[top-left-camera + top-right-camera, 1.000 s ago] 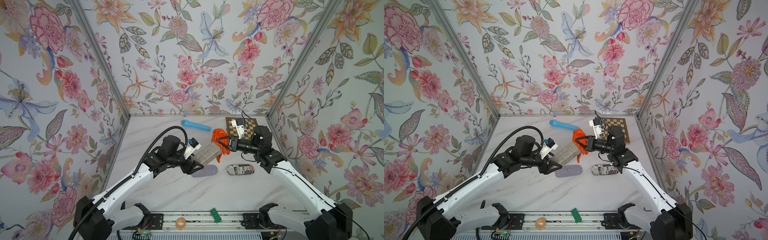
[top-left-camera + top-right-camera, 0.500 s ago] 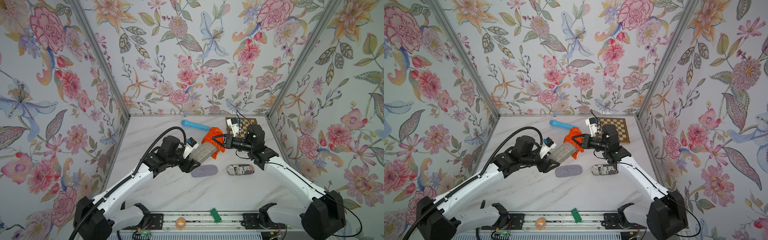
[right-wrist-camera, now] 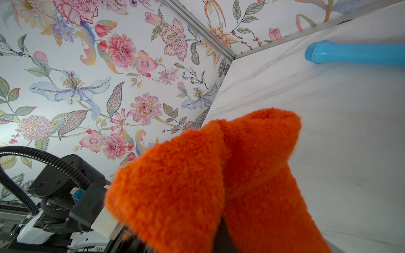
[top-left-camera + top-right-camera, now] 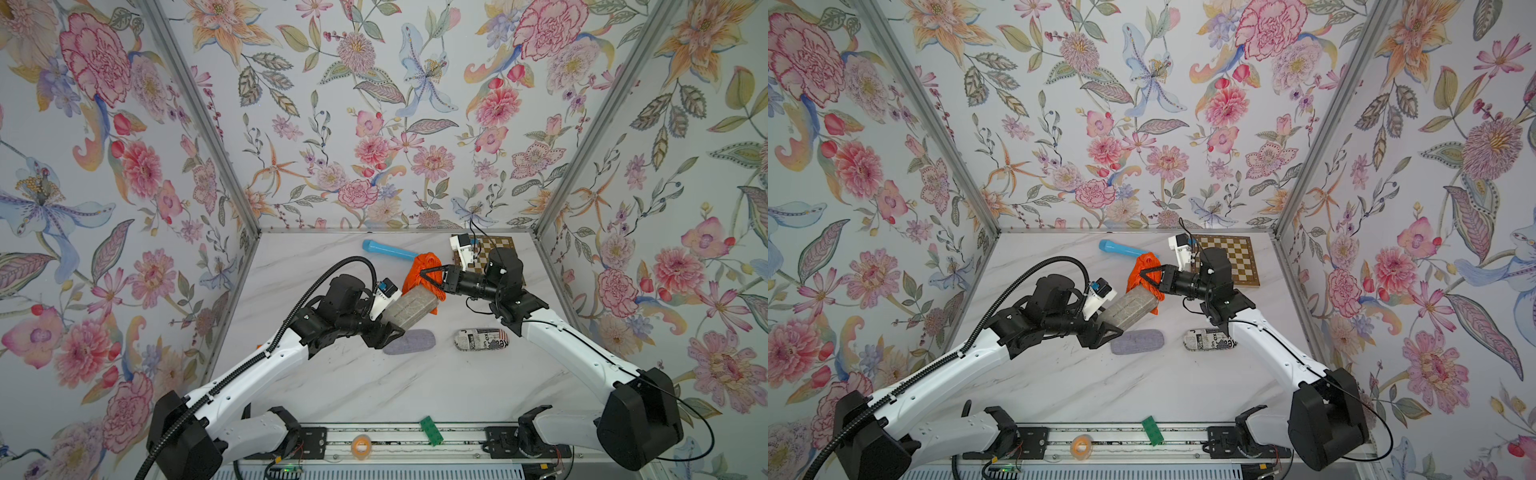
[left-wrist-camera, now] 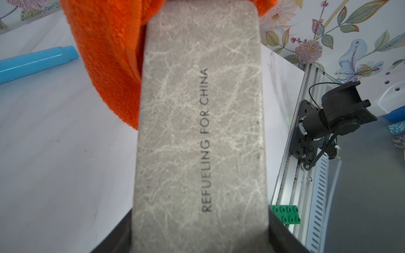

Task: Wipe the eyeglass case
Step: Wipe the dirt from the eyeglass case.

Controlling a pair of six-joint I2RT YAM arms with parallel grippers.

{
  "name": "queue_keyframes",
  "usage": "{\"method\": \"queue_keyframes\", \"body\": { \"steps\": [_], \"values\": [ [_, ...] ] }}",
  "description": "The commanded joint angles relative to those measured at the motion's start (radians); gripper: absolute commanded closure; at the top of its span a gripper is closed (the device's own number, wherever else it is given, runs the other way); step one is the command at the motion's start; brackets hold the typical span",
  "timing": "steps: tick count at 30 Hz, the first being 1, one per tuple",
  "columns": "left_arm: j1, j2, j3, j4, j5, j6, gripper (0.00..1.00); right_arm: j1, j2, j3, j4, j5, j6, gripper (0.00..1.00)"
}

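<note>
Left fingers [image 4: 390, 320], partly spread, clamp the near end of the stiff, grey marbled rectangular eyeglass case [image 4: 411, 308], tilted above the table [image 4: 332, 395] centre. At its 1 o'clock end, right fingers [image 4: 424, 274], pinched tight, hold a soft orange fleecy cloth [image 4: 417, 266] against it. The case looks light, rigid and slightly slick, so gripping across its long edges suits it.

I work in a robotics lab test booth, not a lived-in room. Three flat wall panels [image 4: 374, 124] papered in a bright floral print are held in bare metal corner posts [image 4: 199, 116], boxing in a white marble-look tabletop [image 4: 374, 386]. My left arm [image 4: 257, 361] and right arm [image 4: 573, 349], white with black joints and exposed cabling, are bolted to an aluminium rail [image 4: 395, 440] along the front edge. Unrelated props lie about: a chessboard [image 4: 1237, 257], a blue tube [image 4: 386, 249], a green toy brick [image 4: 431, 431], a tape roll [image 4: 360, 445].
</note>
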Motion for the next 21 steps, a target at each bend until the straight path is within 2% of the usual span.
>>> {"method": "queue_keyframes", "body": {
  "steps": [1,4,8,13,16,21],
  "values": [
    [0.065,-0.049,0.012,0.125,-0.009,0.002,0.54,0.025,0.007,0.019,0.0,-0.037,0.016,1.0],
    [0.044,-0.02,0.037,0.108,0.017,-0.001,0.54,0.026,0.01,0.02,0.003,-0.035,0.017,1.0],
    [-0.074,0.027,0.085,0.112,0.008,0.03,0.54,0.029,0.038,0.031,0.033,-0.033,0.029,1.0],
    [-0.16,0.092,0.131,0.065,0.03,0.054,0.54,0.026,0.059,0.033,0.067,-0.03,0.031,1.0],
    [-0.145,0.052,0.091,0.106,0.015,0.021,0.55,-0.015,0.045,0.018,0.05,-0.035,0.014,1.0],
    [-0.038,-0.057,-0.004,0.186,0.103,-0.102,0.55,-0.135,-0.063,-0.058,0.045,-0.039,0.012,1.0]
  ]
}}
